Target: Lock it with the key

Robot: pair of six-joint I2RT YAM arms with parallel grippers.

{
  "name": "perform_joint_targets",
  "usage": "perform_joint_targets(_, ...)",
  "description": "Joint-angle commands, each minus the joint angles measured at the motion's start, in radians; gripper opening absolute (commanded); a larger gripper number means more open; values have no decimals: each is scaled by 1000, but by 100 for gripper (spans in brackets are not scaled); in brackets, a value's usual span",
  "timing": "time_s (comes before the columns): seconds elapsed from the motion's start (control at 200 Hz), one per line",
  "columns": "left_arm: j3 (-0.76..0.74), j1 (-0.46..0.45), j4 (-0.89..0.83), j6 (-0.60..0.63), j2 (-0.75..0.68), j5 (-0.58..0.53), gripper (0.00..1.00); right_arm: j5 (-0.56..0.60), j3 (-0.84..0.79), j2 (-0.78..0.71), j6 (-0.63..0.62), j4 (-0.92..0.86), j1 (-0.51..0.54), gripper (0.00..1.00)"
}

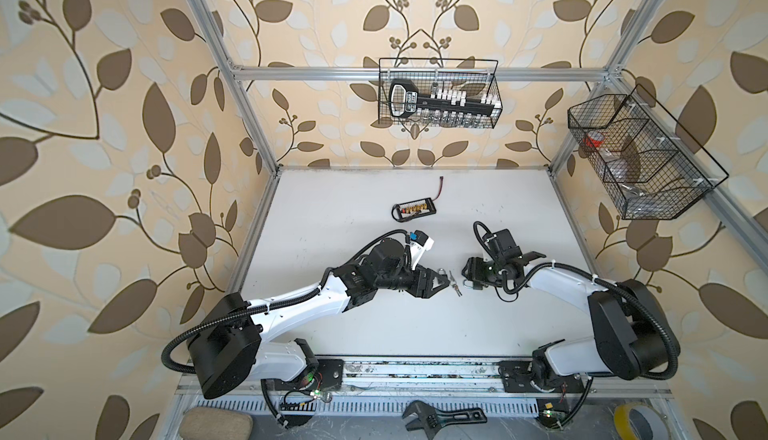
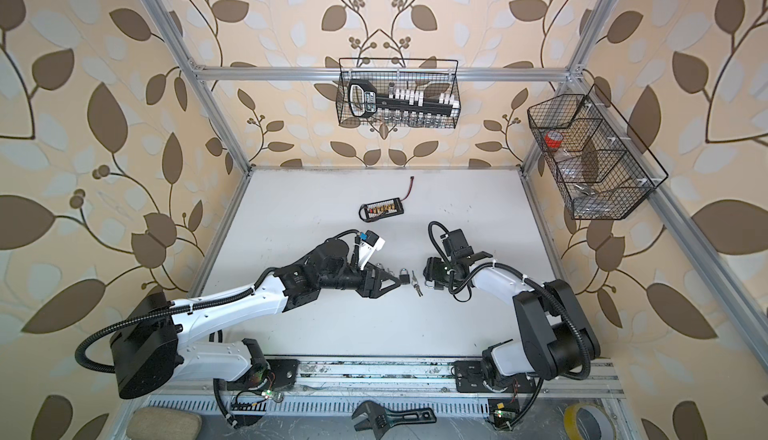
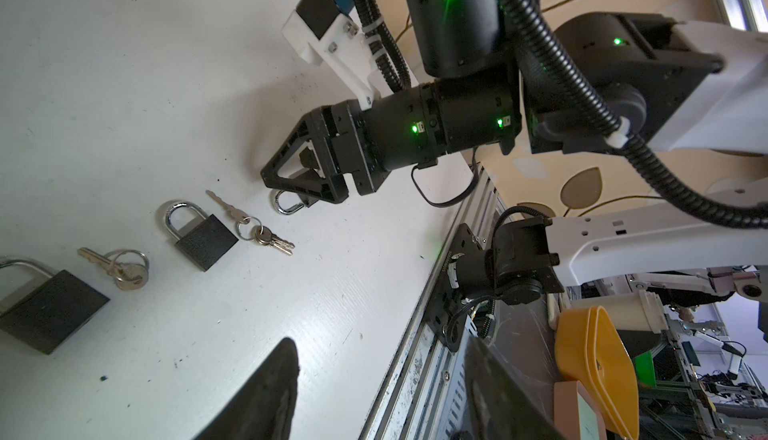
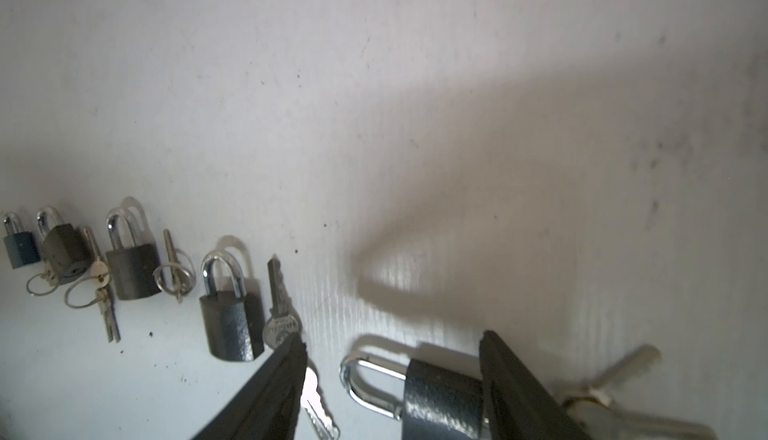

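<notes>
Straddling the end padlock (image 4: pixel 442 396) on the counter (image 4: pixel 415 85), the right pincer (image 4: pixel 392 338) stands spread, one finger touching its body, likely to pin it for keying; a key bunch (image 4: pixel 280 321) lies just beside. Nearby the left pincer (image 3: pixel 380 346) hangs spread and empty, probably bound for a key

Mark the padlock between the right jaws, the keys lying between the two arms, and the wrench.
Padlock (image 4: pixel 442 400): right wrist view, dark body.
Keys (image 3: pixel 262 236): left wrist view, key heads on the ring.
Wrench (image 1: pixel 459 417): a top view, handle.
</notes>
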Motion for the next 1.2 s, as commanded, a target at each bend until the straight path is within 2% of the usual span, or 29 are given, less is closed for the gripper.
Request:
perform_joint_targets(0.0,13,0,23,17,1,-15,63,-21,-71,-58,75,-34,12,67)
perform_joint_targets(0.185,11,0,56,4,25,-5,63,-5,-168,-172,178,-22,69,67)
perform_joint_targets(0.39,14,-1,37,5,19,-12,63,30,-225,-285,286,-50,182,67)
perform_joint_targets(0.465,17,0,24,11,12,-15,63,49,-218,-314,289,-64,195,67)
perform_joint_targets(0.575,16,1,23,9,3,-16,62,134,-172,-341,229,-91,195,67)
perform_joint_targets(0.74,-9,16,37,-16,-35,-43,63,256,-47,-271,133,-196,198,61)
perform_joint_targets(1.015,-109,159,195,-169,-64,24,63,355,51,-103,58,-248,238,58)
perform_joint_targets(1.195,-133,205,196,-188,-77,30,63,388,78,-24,41,-270,270,55)
